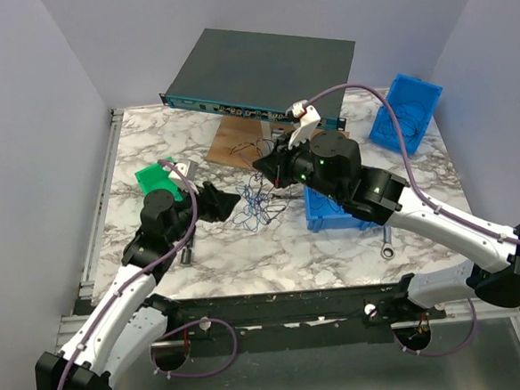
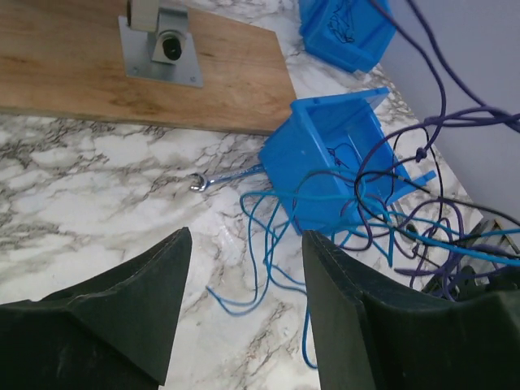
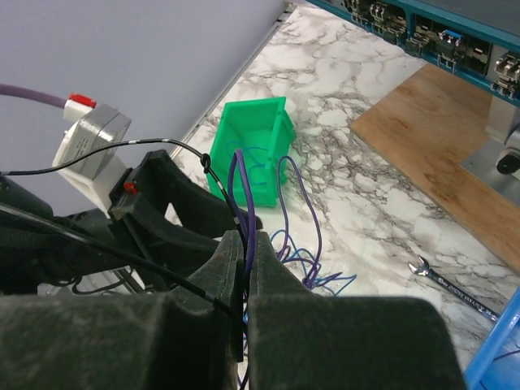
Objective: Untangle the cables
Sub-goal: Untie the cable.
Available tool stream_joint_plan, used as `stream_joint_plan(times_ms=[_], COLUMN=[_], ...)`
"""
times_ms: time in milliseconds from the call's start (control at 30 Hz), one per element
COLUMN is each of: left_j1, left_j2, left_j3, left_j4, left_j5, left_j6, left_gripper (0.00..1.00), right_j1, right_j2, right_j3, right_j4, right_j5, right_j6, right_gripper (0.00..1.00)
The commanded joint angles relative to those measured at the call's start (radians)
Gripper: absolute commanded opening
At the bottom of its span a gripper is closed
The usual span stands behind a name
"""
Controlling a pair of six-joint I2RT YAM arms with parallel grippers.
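Obs.: left end effector [image 2: 244,244] partly open, clear gap between the jaws, nothing clamped. Blue loops of the cables [image 2: 357,215] hang in the air just ahead of its tips, running rightward over an upright blue bin [image 2: 325,154]. The right end effector [image 3: 244,248] has its jaws pressed together, pinching purple and black strands of the cables. These rise above the tips, then hang down ahead, near a green bin [image 3: 248,146].
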Motion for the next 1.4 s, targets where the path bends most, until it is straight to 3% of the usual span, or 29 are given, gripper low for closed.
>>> stream_joint_plan(times_ms=[0, 167, 300, 367, 433, 467, 667, 800, 1033, 1233, 1367], left_j1=[-0.004, -0.022, -0.033, -0.035, -0.035, -0.035, -0.018, 0.066, 0.230, 0.362, 0.529], left_j2=[0.080, 0.143, 0.216, 0.250, 0.266, 0.267, 0.214, 0.119, -0.010, -0.085, -0.069], left_j3=[0.048, 0.059, 0.045, 0.034, 0.034, 0.040, 0.103, 0.114, 0.173, 0.342, 0.467], left_j4=[0.100, 0.132, 0.286, 0.379, 0.419, 0.415, 0.144, -0.067, -0.287, -0.496, -0.613], left_j5=[0.101, 0.082, 0.126, 0.157, 0.167, 0.157, -0.067, -0.271, -0.233, -0.327, -0.403], left_j6=[0.038, 0.066, 0.088, 0.091, 0.091, 0.092, 0.106, 0.021, -0.175, -0.096, -0.073], left_gripper=[0.60, 0.60, 0.62, 0.43, 0.06, 0.00, 0.00, 0.00, 0.00, 0.00, 0.00], right_j1=[-0.003, -0.002, -0.003, -0.003, -0.002, -0.002, -0.003, -0.010, -0.012, -0.012, -0.012], right_j2=[0.005, -0.003, -0.016, -0.026, -0.038, -0.044, -0.114, -0.159, -0.298, -0.346, -0.301], right_j3=[0.052, 0.057, 0.054, 0.051, 0.046, 0.043, -0.039, -0.128, -0.264, -0.322, -0.285], right_j4=[-0.030, -0.030, -0.030, -0.032, -0.040, -0.047, -0.107, -0.158, -0.183, -0.092, -0.119], right_j5=[-0.023, -0.028, -0.031, -0.029, -0.006, 0.013, 0.231, 0.371, 0.676, 0.540, 0.561], right_j6=[-0.004, 0.004, 0.013, 0.018, 0.018, 0.018, 0.000, 0.009, 0.042, 0.026, 0.025], right_gripper=[0.01, 0.01, 0.01, 0.01, 0.01, 0.01, 0.01, 0.01, 0.01, 0.01, 0.01])
